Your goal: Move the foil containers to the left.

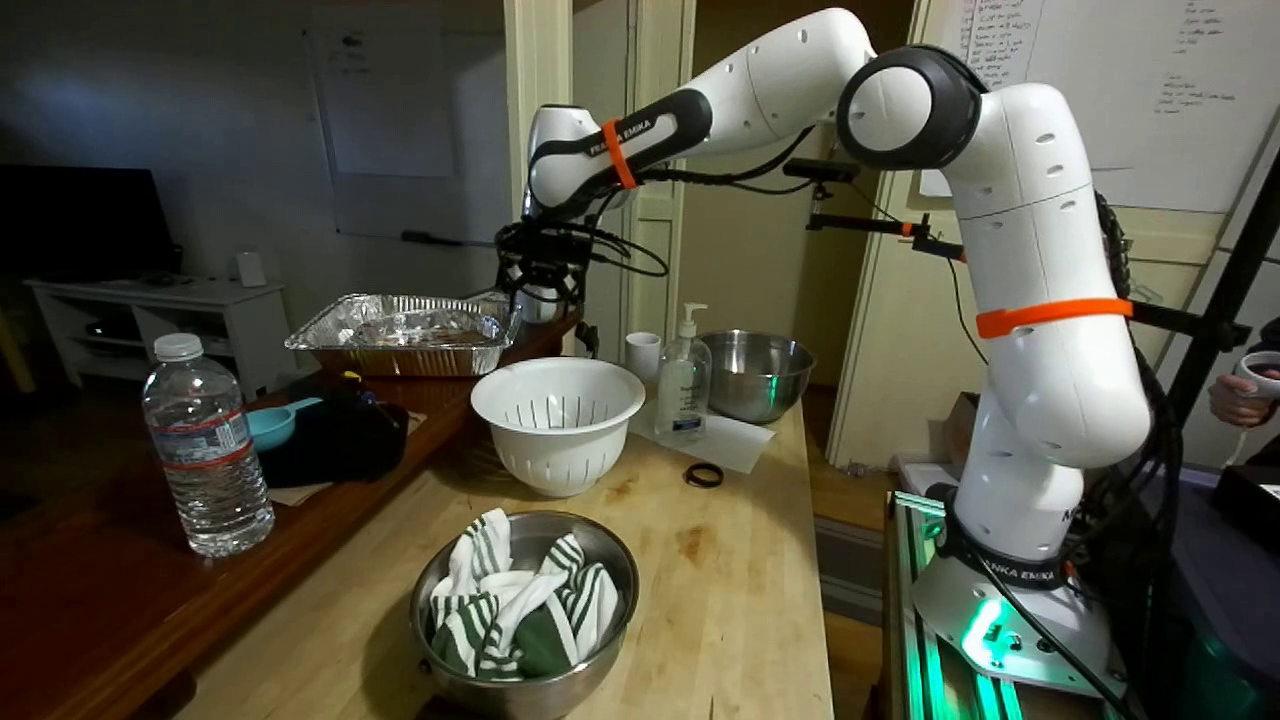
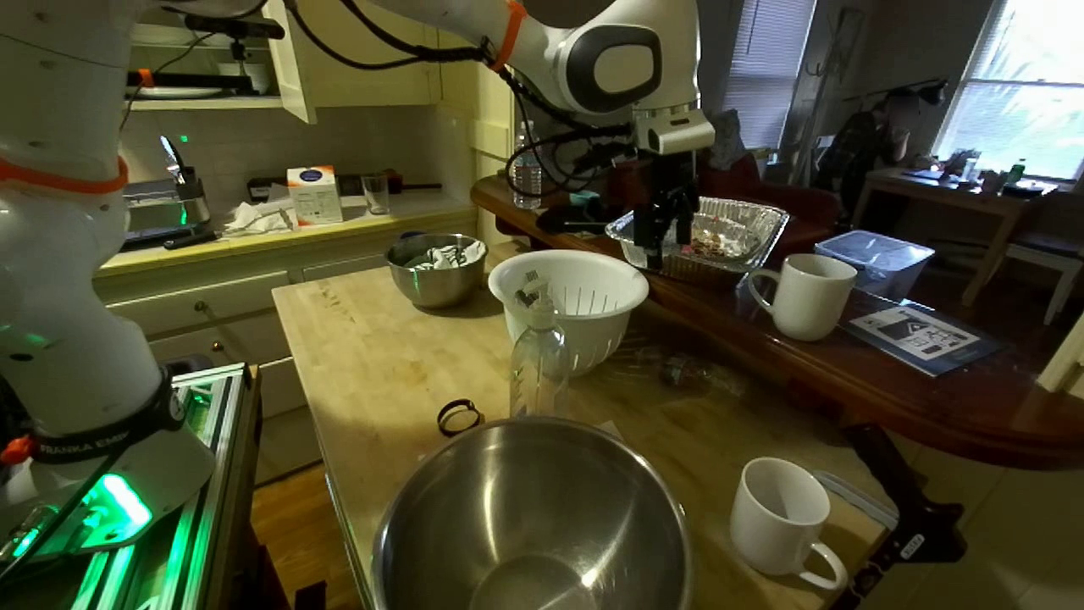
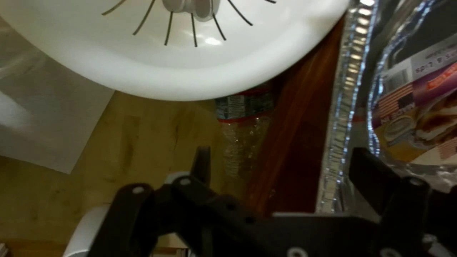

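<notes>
The shiny silver foil containers (image 1: 420, 360) stand on the raised dark wooden counter in both exterior views (image 2: 762, 227). In the wrist view their crinkled rim (image 3: 341, 142) runs along the right, with a printed label inside. My gripper (image 2: 667, 246) is open at the near side of the containers. In the wrist view the fingers (image 3: 285, 164) are wide apart. The foil rim lies between them, close to the right finger, which is over the inside of the tray. The left finger is outside, over the light wooden table. Whether a finger touches the foil I cannot tell.
A white ribbed bowl (image 1: 558, 420) stands beside the counter. Near it are a soap bottle (image 1: 684, 385), a large steel bowl (image 2: 533, 508) and white mugs (image 2: 813, 296). A steel bowl (image 1: 600, 650) holds a towel. A water bottle (image 1: 210, 450) stands on the counter.
</notes>
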Controlling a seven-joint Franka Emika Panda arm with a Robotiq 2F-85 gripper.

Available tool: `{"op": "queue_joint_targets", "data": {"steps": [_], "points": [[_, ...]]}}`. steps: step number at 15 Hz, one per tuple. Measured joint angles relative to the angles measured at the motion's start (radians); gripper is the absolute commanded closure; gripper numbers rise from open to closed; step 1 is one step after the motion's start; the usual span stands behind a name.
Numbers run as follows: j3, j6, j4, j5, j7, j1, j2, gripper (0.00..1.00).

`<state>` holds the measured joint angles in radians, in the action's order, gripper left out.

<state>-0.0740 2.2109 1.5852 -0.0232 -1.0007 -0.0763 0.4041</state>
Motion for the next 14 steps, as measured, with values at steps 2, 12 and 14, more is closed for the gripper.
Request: {"op": "queue_joint_targets", "data": {"steps": [2, 12, 14], "points": [[0.0, 0.004, -0.041, 0.003, 0.004, 0.014, 0.01, 0.0], [0.02, 0.003, -0.09, 0.093, 0.051, 0.038, 0.076, 0.06], [0.021, 0.003, -0.095, 0.097, 0.059, 0.041, 0.089, 0.3]]}}
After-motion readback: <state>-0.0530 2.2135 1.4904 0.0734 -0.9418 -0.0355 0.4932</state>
